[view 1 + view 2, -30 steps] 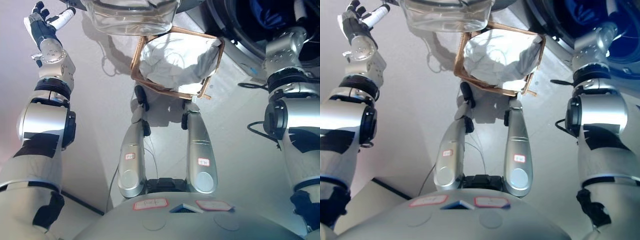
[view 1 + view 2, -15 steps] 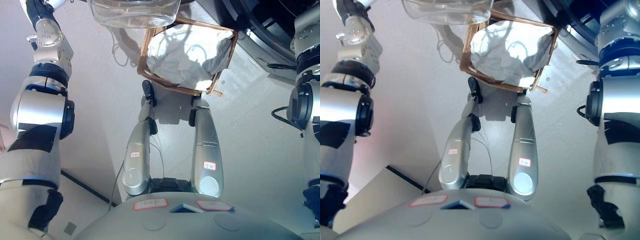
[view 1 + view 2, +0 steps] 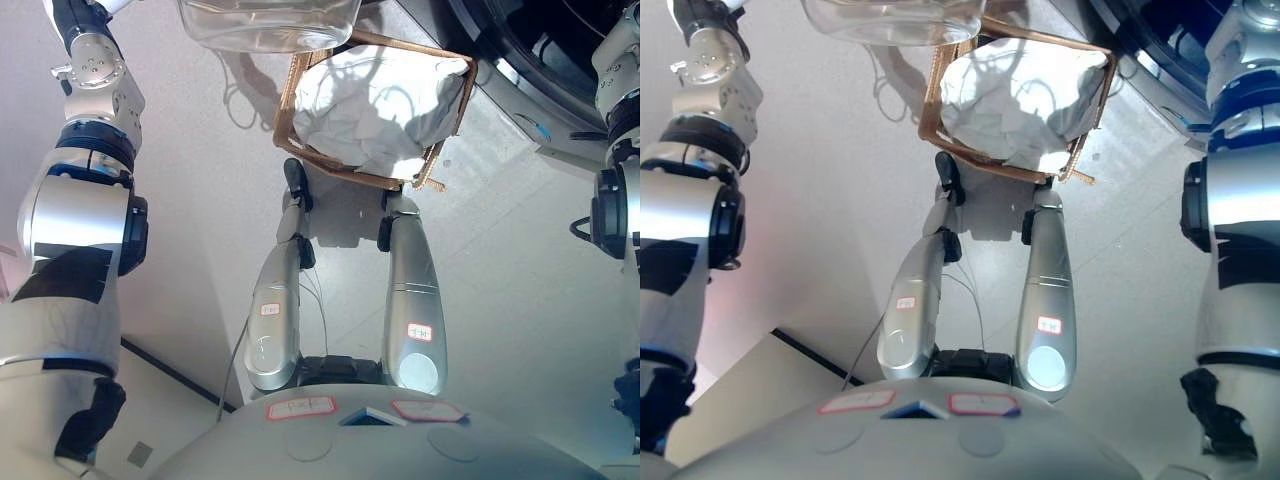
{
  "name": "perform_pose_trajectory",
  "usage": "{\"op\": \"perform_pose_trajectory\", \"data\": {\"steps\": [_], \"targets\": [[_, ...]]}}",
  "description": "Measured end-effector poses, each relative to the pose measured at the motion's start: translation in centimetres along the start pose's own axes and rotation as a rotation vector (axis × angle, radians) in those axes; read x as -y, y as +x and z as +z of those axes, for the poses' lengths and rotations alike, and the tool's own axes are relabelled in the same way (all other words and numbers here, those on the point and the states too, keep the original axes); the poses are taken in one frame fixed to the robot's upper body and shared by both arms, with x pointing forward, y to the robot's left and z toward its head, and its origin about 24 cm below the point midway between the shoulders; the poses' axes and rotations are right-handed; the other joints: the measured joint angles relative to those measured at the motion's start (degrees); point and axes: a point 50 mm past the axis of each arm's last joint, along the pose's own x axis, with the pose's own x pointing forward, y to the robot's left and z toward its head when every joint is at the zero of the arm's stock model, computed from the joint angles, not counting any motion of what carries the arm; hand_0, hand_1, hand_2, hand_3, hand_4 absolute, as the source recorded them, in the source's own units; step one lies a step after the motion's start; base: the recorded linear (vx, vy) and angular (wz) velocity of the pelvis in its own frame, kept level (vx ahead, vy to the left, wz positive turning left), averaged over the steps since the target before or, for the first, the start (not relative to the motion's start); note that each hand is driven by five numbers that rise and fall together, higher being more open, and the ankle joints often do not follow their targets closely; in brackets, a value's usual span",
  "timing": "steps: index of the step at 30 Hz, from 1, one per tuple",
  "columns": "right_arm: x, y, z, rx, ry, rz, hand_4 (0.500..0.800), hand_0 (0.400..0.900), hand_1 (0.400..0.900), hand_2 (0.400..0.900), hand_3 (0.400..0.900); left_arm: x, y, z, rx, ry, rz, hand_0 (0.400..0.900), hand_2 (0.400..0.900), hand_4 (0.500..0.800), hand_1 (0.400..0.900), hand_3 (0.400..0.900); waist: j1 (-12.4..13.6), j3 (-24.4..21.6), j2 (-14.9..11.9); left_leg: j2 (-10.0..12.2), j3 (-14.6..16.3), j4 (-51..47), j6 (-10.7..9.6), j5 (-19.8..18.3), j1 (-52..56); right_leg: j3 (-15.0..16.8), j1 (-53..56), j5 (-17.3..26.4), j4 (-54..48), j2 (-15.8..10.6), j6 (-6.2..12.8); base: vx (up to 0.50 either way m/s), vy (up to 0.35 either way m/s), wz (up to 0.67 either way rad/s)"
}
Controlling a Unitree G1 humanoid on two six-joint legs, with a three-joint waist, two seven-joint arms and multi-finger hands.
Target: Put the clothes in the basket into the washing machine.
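Observation:
The basket (image 3: pixel 283 100), a brown frame with a white liner (image 3: pixel 370 100), stands on the floor just ahead of me, and only white crumpled fabric shows inside it. The washing machine's dark round opening (image 3: pixel 540 50) is at the top right, with something dark blue inside it (image 3: pixel 1160 25). Its clear glass door (image 3: pixel 270 25) hangs open above the basket's far left side. My left arm reaches up along the left edge; only the base of the left hand (image 3: pixel 75 12) shows at the top edge. My right arm runs up the right edge, with the hand out of view.
The basket sits on pale grey floor (image 3: pixel 200 200). A pale flat board with a dark edge (image 3: pixel 170 375) lies at the lower left. The machine's grey front panel (image 3: pixel 520 110) slants along the upper right.
The camera has shifted. The left hand, seen open a second ago, has risen until the top edge cuts it off. The right arm has moved toward the right edge. The basket has not moved.

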Motion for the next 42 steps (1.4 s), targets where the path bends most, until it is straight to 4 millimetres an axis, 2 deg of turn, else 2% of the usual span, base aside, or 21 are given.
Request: {"op": "perform_pose_trajectory", "data": {"steps": [6, 11, 16, 21, 23, 26, 30, 33, 34, 37, 39, 40, 42], "targets": [[0.2, 0.1, 0.0, 0.007, -0.009, 0.046, 0.800, 0.900, 0.900, 0.900, 0.900, 0.0, 0.0, -0.3, -0.005, -0.002, -0.027, 0.900, 0.900, 0.800, 0.900, 0.900, -0.1, 0.0, 0.0, 0.0, -0.7, 0.2, 0.0, 0.0, -0.1, -0.4, 0.3, 0.0, 0.0, -0.1, 0.00, -0.05, 0.021, 0.02], [-0.2, -0.2, -1.4, -0.017, 0.020, 0.113, 0.800, 0.900, 0.900, 0.900, 0.900, -0.3, -0.2, -1.6, -0.025, 0.010, -0.047, 0.900, 0.900, 0.800, 0.900, 0.900, -0.2, 0.1, -0.1, 0.0, -1.6, 1.0, -0.1, -0.2, -0.4, -1.2, 1.0, 0.0, -0.2, -0.2, 0.01, -0.06, 0.031, -0.01], [-0.8, -0.9, -4.1, -0.057, 0.044, 0.168, 0.800, 0.900, 0.900, 0.900, 0.900, -1.2, -0.6, -3.8, -0.062, -0.001, -0.038, 0.900, 0.900, 0.800, 0.900, 0.900, -0.1, 0.0, -0.6, 0.0, -2.4, 2.3, 0.0, -1.1, -0.6, -1.7, 2.1, 0.0, -0.9, -0.1, 0.05, -0.03, 0.025, 0.01], [-2.6, -2.7, -8.4, -0.140, 0.086, 0.233, 0.800, 0.900, 0.900, 0.900, 0.900, -2.5, -1.1, -6.2, -0.118, -0.016, -0.003, 0.900, 0.900, 0.800, 0.900, 0.900, -0.4, 0.6, -3.1, 0.2, -2.7, 3.4, 0.0, -2.0, 0.8, -2.1, 4.5, 0.1, -1.8, 0.0, 0.18, -0.02, 0.034, -0.02], [-3.7, -4.4, -11.4, -0.196, 0.113, 0.268, 0.800, 0.900, 0.900, 0.900, 0.900, -2.9, -1.4, -7.1, -0.127, -0.029, 0.001, 0.900, 0.900, 0.800, 0.900, 0.900, -0.3, 1.4, -4.9, 0.3, -2.8, 3.3, 0.0, -2.2, 3.1, -2.3, 7.3, 0.1, -2.7, -0.1, 0.18, -0.01, 0.047, -0.08], [-4.6, -7.9, -16.8, -0.315, 0.128, 0.310, 0.800, 0.900, 0.900, 0.900, 0.900, -3.7, -2.4, -9.6, -0.158, -0.012, 0.000, 0.900, 0.900, 0.800, 0.900, 0.900, -0.5, 1.4, -6.9, 0.3, -2.8, 3.3, 0.2, -3.3, 7.0, -2.7, 12.2, 0.3, -4.7, 0.1, 0.53, 0.00, 0.057, -0.06], [-3.2, -12.8, -23.5, -0.499, 0.111, 0.299, 0.800, 0.900, 0.900, 0.900, 0.900, -5.1, -4.4, -13.4, -0.220, -0.022, 0.018, 0.900, 0.900, 0.800, 0.900, 0.900, -0.3, 1.1, -7.6, 0.1, -2.8, 3.1, 0.4, -4.8, 12.4, -2.6, 19.3, 0.7, -8.6, 0.1, 1.51, 0.03, 0.052, -0.04], [-2.0, -16.5, -27.4, -0.633, 0.105, 0.280, 0.800, 0.900, 0.900, 0.900, 0.900, -6.4, -6.1, -16.3, -0.287, -0.024, 0.044, 0.900, 0.900, 0.800, 0.900, 0.900, -0.2, 0.0, -8.8, -0.2, -2.5, 1.7, 0.6, -5.4, 16.5, -2.5, 23.8, 0.8, -11.4, 0.1, 2.01, 0.04, 0.058, -0.07], [-2.0, -17.5, -28.1, -0.662, 0.112, 0.279, 0.800, 0.900, 0.900, 0.900, 0.900, -6.9, -6.6, -17.1, -0.297, -0.029, 0.052, 0.900, 0.900, 0.800, 0.900, 0.900, 0.0, -0.4, -9.4, -0.2, -2.5, 0.9, 0.6, -5.4, 18.0, -2.5, 25.4, 1.2, -12.6, 0.2, 2.51, 0.03, 0.040, -0.05], [0.2, -21.9, -31.8, -0.823, 0.075, 0.224, 0.800, 0.900, 0.900, 0.900, 0.900, -7.7, -9.2, -20.5, -0.399, -0.003, 0.058, 0.900, 0.900, 0.800, 0.900, 0.900, -0.1, -3.7, -10.8, -0.4, -2.1, -0.6, 0.8, -5.9, 21.3, -2.4, 29.5, 1.9, -15.9, 0.3, 2.90, 0.06, 0.069, -0.08], [1.3, -24.0, -33.2, -0.895, 0.041, 0.204, 0.800, 0.900, 0.900, 0.900, 0.900, -7.9, -11.3, -22.9, -0.475, 0.017, 0.052, 0.900, 0.900, 0.800, 0.900, 0.900, -0.1, -4.8, -11.1, -0.6, -2.0, -1.9, 1.2, -6.0, 25.1, -2.5, 33.7, 2.6, -18.4, 0.3, 3.32, 0.02, 0.048, -0.07], [2.4, -25.6, -34.2, -0.942, 0.005, 0.195, 0.800, 0.900, 0.900, 0.900, 0.900, -7.9, -12.4, -23.9, -0.514, 0.022, 0.051, 0.900, 0.900, 0.800, 0.900, 0.900, -0.3, -6.8, -11.2, -0.8, -2.0, -2.2, 1.3, -6.4, 25.6, -2.5, 34.6, 2.7, -19.6, 0.2, 3.47, 0.06, 0.084, -0.12], [3.3, -27.5, -35.1, -0.998, -0.042, 0.196, 0.800, 0.900, 0.900, 0.900, 0.900, -8.0, -13.9, -25.3, -0.560, 0.047, 0.033, 0.900, 0.900, 0.800, 0.900, 0.900, -0.4, -8.3, -11.3, -1.1, -1.9, -3.2, 1.4, -6.7, 28.6, -2.4, 38.1, 3.1, -21.6, 0.2, 4.01, 0.05, 0.051, -0.09]]}}
